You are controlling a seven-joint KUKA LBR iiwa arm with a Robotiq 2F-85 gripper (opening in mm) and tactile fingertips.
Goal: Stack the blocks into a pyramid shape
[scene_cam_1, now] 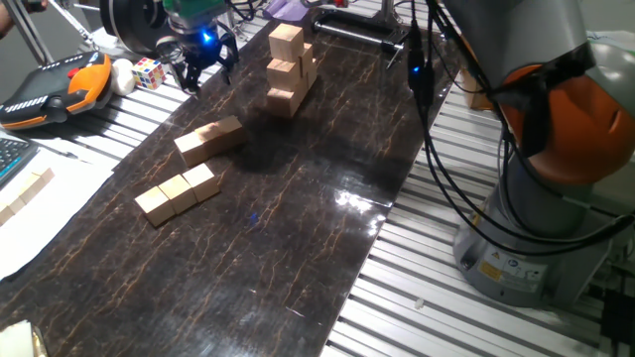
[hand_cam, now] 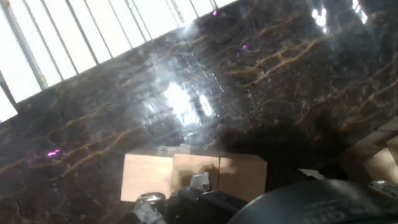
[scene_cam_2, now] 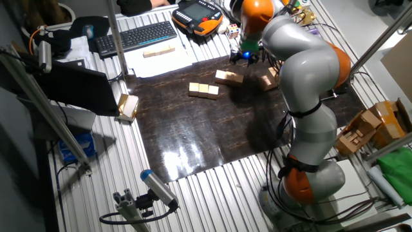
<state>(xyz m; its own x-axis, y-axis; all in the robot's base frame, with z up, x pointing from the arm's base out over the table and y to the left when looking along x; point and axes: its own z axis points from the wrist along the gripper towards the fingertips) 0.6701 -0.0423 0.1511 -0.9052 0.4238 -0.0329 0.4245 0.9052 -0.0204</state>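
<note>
Gripper point(scene_cam_1: 203, 61): hangs above the far end of the dark slab, blue light lit on the body; jaws spread apart, nothing between them.
Blocks point(scene_cam_1: 179, 194): three tan cubes in a touching row on the slab's near-left part; in the hand view the loose three are seen as a row point(hand_cam: 193, 177) at the lower edge, partly behind the jaws.
Loose three point(scene_cam_1: 209, 139): three more tan cubes lying end to end, between the row and the gripper, close to the row but apart from it.
Pyramid shape point(scene_cam_1: 288, 67): stepped pile of tan cubes at the far end of the slab, right of the gripper, well apart from the row; exact cube count hard to tell.
Puzzle cube point(scene_cam_1: 149, 71): small, multicoloured, just left of the gripper, off the slab on the ribbed metal.
Teach pendant point(scene_cam_1: 55, 87): orange and black, far left, beside the puzzle cube.
Spare wooden pieces point(scene_cam_1: 25, 193): on white paper at the left edge.
Keyboard point(scene_cam_2: 136, 37): black, beyond the slab in the other fixed view.
Cables point(scene_cam_1: 451, 149): black, draped down from the arm's base side, over the right edge of the slab.
Arm point(scene_cam_2: 309, 84): grey with orange joints, standing at the right of the bench.
Bench point(scene_cam_1: 516, 327): ribbed aluminium profile.
Slab point(scene_cam_1: 298, 238): glossy dark marble look with tan veins, bright glare on the near right.
</note>
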